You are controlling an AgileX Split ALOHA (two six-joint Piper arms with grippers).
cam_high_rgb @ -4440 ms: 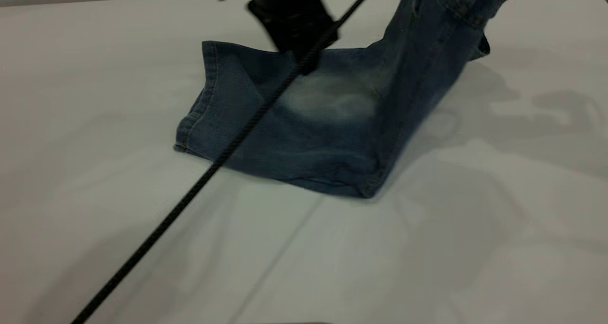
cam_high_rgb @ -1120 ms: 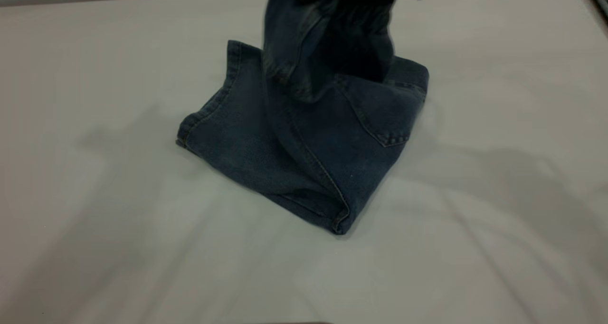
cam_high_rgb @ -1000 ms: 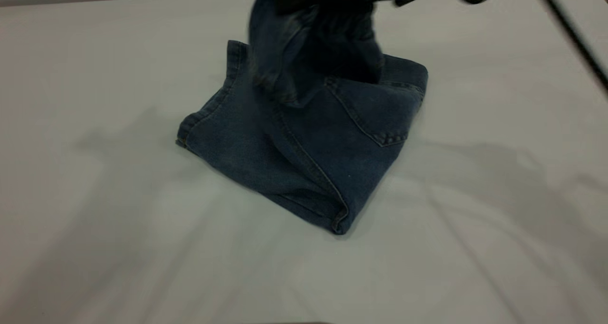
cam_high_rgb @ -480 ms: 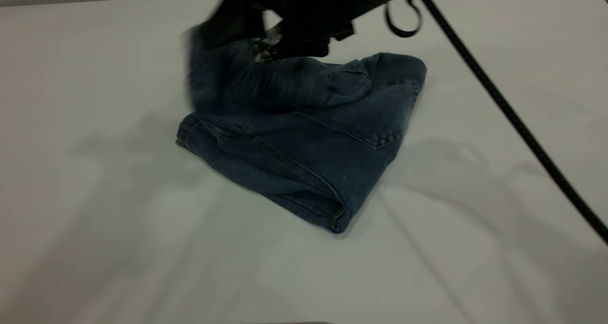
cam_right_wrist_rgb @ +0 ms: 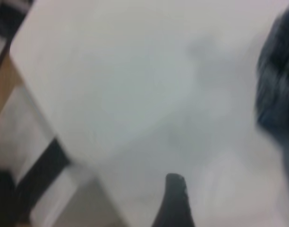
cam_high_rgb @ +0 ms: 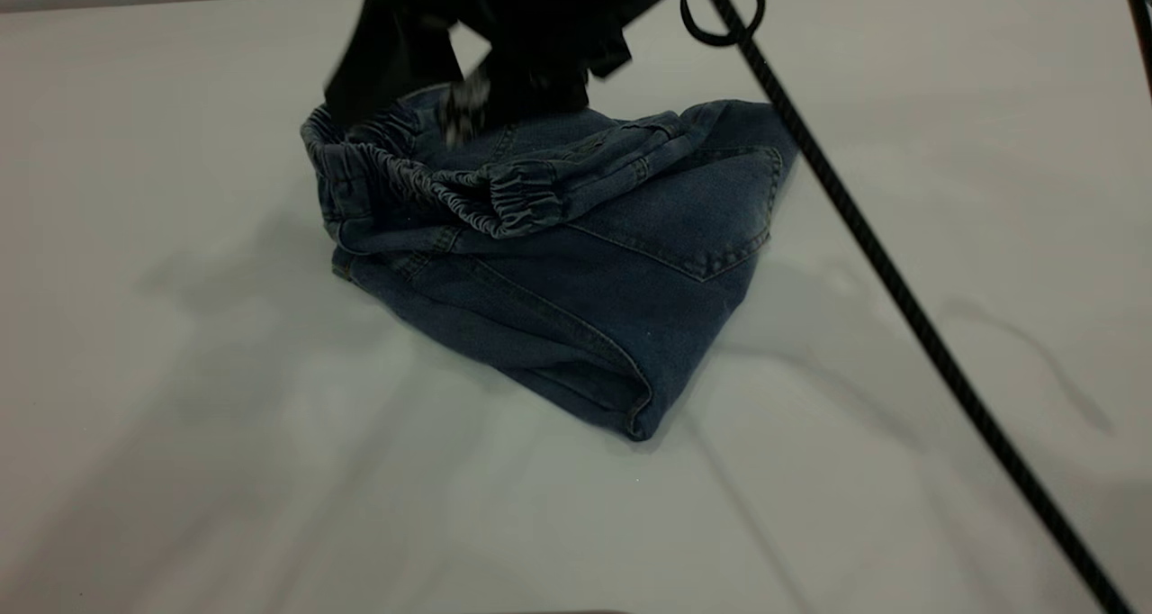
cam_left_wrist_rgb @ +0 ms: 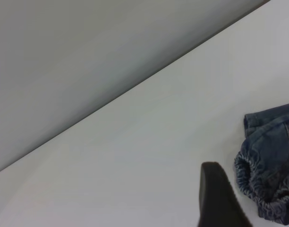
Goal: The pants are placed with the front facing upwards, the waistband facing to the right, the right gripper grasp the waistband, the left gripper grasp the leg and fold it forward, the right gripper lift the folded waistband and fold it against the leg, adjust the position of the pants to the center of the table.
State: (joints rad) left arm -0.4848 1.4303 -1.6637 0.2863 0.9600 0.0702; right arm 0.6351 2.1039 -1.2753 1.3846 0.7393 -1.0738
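The blue denim pants (cam_high_rgb: 558,326) lie folded on the white table (cam_high_rgb: 180,434), back patch pocket (cam_high_rgb: 711,227) up. The ruffled waistband (cam_high_rgb: 432,186) rests along the fold's left end. My right gripper (cam_high_rgb: 450,101), blurred, hovers just above the waistband, open, with no cloth in it. In the right wrist view one of its fingers (cam_right_wrist_rgb: 175,198) shows over bare table, the pants (cam_right_wrist_rgb: 279,75) off to the side. The left wrist view shows part of my left gripper (cam_left_wrist_rgb: 220,198) next to the waistband's gathered end (cam_left_wrist_rgb: 253,182), apart from it.
A braided black cord (cam_high_rgb: 900,299) slants from the gripper across the table toward the near right corner, passing above the pants' right end. A small black cable loop (cam_high_rgb: 720,11) hangs by it. The table's edge (cam_right_wrist_rgb: 50,118) and floor show in the right wrist view.
The right gripper carried the lifted waistband down and leftward over the legs, then let go. The waistband now lies on the fold, and the cord has swung left.
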